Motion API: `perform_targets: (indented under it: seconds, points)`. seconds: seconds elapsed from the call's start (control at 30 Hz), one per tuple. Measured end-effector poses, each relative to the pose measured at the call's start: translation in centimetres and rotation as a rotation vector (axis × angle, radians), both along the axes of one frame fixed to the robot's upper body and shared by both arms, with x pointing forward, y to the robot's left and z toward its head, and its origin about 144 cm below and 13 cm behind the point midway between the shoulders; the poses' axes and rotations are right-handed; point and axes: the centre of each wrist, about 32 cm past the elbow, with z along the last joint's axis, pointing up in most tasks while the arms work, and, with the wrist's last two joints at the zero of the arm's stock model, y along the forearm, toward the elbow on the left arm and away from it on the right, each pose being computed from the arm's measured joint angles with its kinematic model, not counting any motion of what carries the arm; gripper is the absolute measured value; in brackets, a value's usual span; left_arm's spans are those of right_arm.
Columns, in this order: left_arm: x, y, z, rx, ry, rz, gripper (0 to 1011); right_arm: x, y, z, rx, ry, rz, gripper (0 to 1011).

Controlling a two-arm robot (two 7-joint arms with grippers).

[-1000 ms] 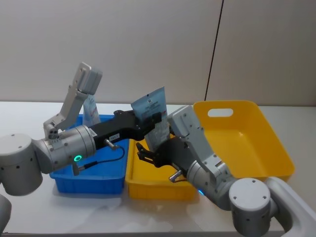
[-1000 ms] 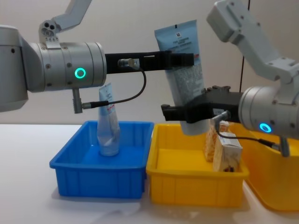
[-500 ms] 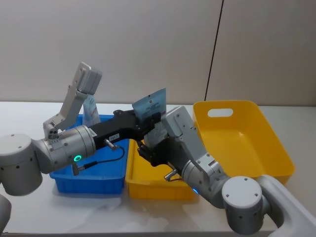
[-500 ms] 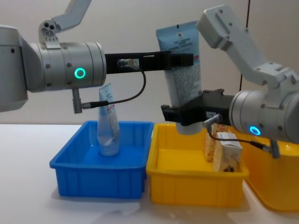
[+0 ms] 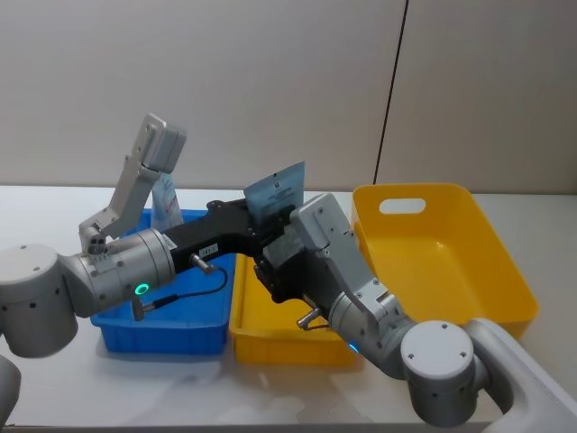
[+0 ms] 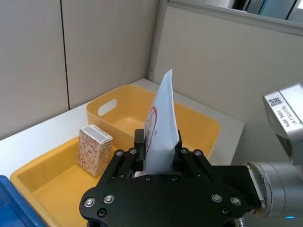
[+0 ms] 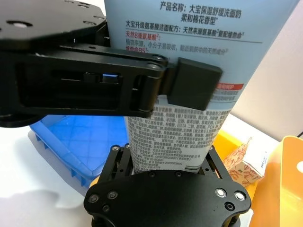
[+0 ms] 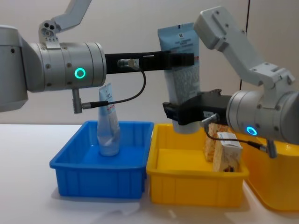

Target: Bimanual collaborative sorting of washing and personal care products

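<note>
The left gripper (image 8: pixel 185 59) has its black fingers pressed together on a tall translucent pale-blue soft tube (image 8: pixel 183 81), pinching it across the printed upper part just under the flat crimped end, which points up. In the left wrist view the two fingers (image 6: pixel 138 150) hug the tube on either side. Lower down, the right gripper (image 8: pixel 183 113) comes in from the right and closes around the tube's bottom end; in the right wrist view its fingers (image 7: pixel 120 157) are still closing in on both sides of the printed body. So the tube hangs nearly upright between the two grippers, up in the air over the small yellow plastic bin (image 8: pixel 196 189). In that bin, at its right end, two small orange-and-cream speckled cartons (image 8: pixel 226 153) with white labels stand just beside each other. To the left, touching it, is a blue plastic bin (image 8: pixel 98 175) with a second pale-blue tube (image 8: pixel 108 125) standing inside, leaning a little. A large yellow plastic tub (image 5: pixel 451 257) with a handle slot sits to the right, all on a white table (image 8: pixel 23 182).
</note>
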Motion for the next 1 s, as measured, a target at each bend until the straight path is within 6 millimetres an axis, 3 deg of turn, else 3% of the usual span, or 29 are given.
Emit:
perform_targets:
  seconds: [0.7, 0.83, 1.0]
  points:
    - [0.0, 0.0, 0.0, -0.001, 0.000, -0.002, 907, 0.0, -1.2, 0.0, 0.013, -0.023, -0.093, 344]
    - [0.0, 0.0, 0.0, -0.001, 0.000, -0.002, 996, 0.0, -1.7, 0.1, 0.020, -0.040, -0.135, 337]
    - [0.0, 0.0, 0.0, -0.001, 0.000, -0.001, 1001, 0.1, -2.6, 0.4, 0.032, -0.068, -0.197, 337]
